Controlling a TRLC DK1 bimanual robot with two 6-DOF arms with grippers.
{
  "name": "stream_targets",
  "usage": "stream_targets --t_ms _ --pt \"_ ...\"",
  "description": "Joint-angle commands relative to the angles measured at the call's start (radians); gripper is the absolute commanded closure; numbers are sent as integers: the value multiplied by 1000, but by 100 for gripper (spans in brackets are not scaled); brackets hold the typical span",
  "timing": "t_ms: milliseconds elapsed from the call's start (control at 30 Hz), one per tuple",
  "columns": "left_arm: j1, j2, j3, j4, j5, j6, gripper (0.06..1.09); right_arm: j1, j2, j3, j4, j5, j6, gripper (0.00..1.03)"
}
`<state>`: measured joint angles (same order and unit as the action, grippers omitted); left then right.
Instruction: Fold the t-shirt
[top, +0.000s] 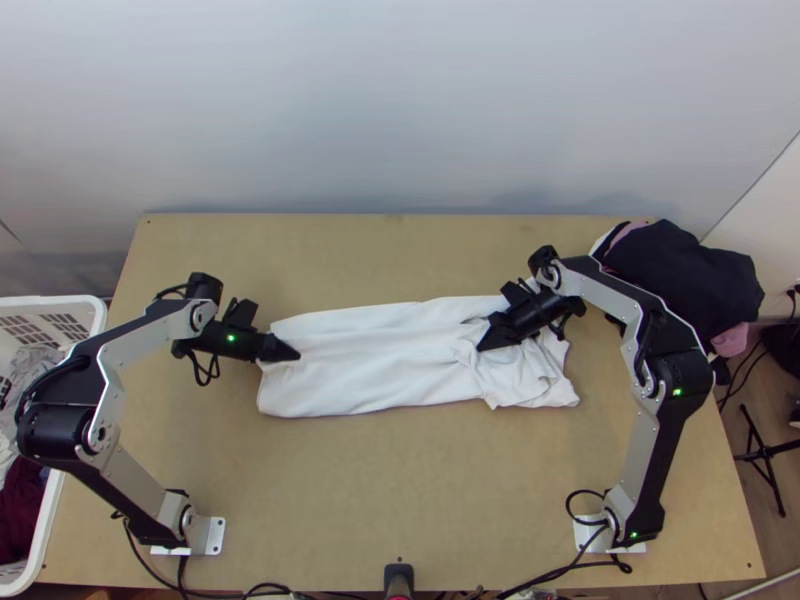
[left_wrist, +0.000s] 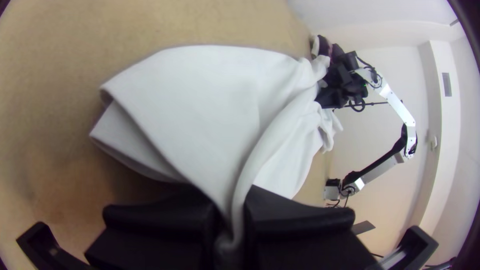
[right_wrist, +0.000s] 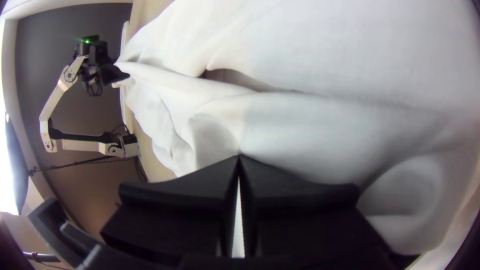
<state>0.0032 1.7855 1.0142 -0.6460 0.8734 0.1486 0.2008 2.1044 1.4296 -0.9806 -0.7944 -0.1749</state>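
left jaws are pinching one end of the shirt; right jaws, pressed together, are sitting at its bunched part.

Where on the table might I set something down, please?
The widest bare patch of table lies between the white T-shirt and the near edge, flanked by the left base and right base. A narrower strip runs between the shirt and the far edge. The far right corner is crowded with dark clothes.

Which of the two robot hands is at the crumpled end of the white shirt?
The right gripper, nearer the dark clothes pile: it is at the bunched end of the t-shirt, while the left gripper pinches the flatter end.
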Motion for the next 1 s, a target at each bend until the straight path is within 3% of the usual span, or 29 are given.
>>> stream_targets --t_ms 0,367,700,867,967 --pt "-37 -49 84 -47 27 -43 105 14 14 12 11 40 11 100" --pt "-221 -32 296 -162 65 -124 105 20 -24 -15 7 55 26 100" --pt "-358 18 529 -307 75 -156 105 -18 -304 42 -211 -31 32 100" --pt "-448 120 693 -290 95 -181 105 -93 -506 57 -262 -31 46 100" --pt "-502 204 796 -204 101 -277 105 -178 -621 57 -296 -29 68 100"
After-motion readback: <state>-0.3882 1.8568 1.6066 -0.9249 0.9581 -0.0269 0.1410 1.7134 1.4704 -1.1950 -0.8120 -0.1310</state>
